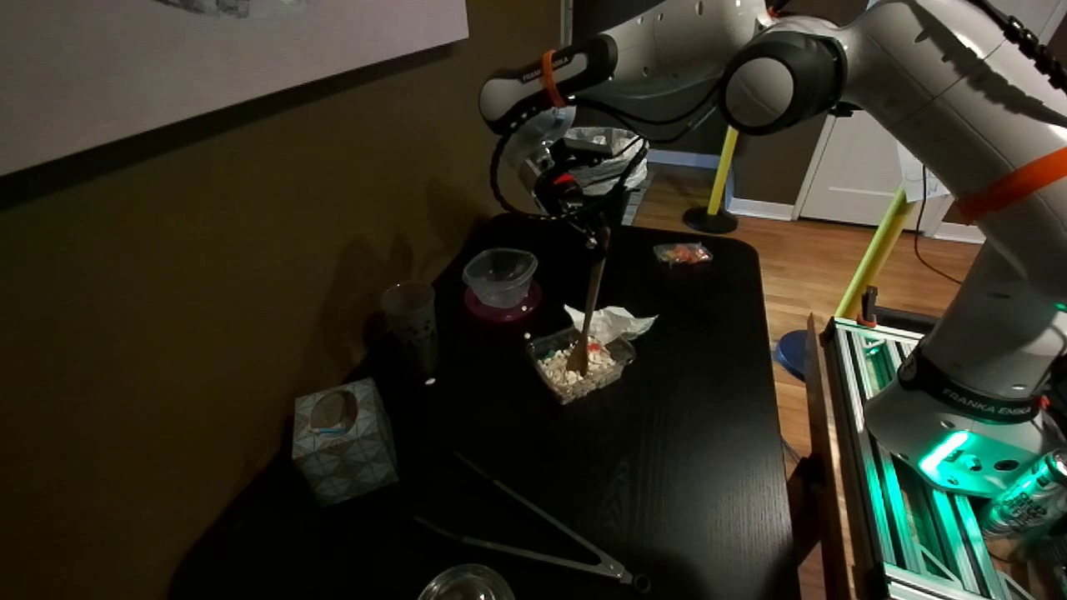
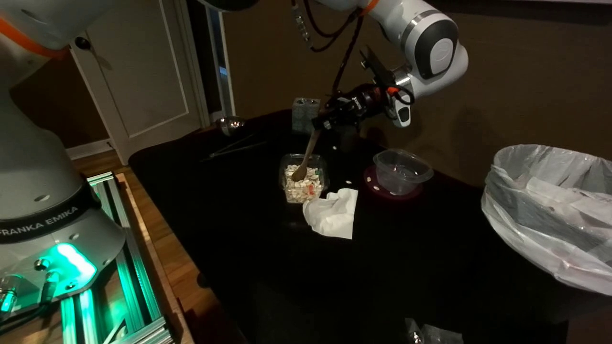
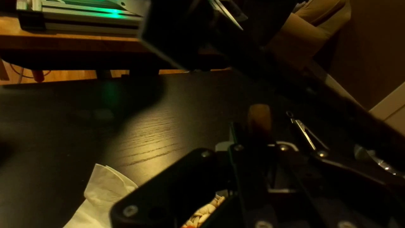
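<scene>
Black 2-finger gripper (image 2: 319,125): pinching the brown wooden spoon (image 2: 310,150) by its handle, at centre of an exterior view. Spoon tilted, its bowl among whitish pieces (image 2: 308,185) inside the clear plastic tub (image 2: 300,198). Surface: black wood-grained table (image 2: 382,277); crumpled white paper (image 2: 332,215) lies beside the tub. Room: brown wall (image 2: 535,91) at upper right, white panelled door (image 2: 143,67) at upper left, white-lined bin (image 2: 535,224) at right.

1. A tissue box (image 1: 346,454) and a cup (image 1: 411,329) stood along the dark table's (image 1: 708,433) wall-side edge.
2. Near that edge, a clear tub (image 1: 500,290) sat on a reddish plate (image 1: 504,317).
3. A white napkin (image 2: 333,215) lay farther in.
4. Tongs (image 1: 542,557) lay spread near a round dish (image 1: 467,568).
5. A packet (image 1: 683,254) lay near a rounded corner.
6. A lined bin (image 2: 550,258) stood past the end.
</scene>
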Action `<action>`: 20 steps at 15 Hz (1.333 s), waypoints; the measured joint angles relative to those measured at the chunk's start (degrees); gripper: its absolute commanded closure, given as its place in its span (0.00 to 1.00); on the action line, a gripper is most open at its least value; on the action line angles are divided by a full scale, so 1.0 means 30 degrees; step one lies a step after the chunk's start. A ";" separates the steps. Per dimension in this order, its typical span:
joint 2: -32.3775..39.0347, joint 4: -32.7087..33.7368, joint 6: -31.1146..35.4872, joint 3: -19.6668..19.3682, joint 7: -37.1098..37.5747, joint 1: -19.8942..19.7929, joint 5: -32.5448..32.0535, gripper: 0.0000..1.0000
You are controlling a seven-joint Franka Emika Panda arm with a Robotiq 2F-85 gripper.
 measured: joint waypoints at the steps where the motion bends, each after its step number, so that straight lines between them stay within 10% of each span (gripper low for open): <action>1: 0.0173 0.0069 -0.0009 0.0087 -0.0419 -0.0083 0.0187 0.97; 20: 0.6579 0.4501 -0.1083 0.2934 -0.2920 -0.2605 0.4809 0.97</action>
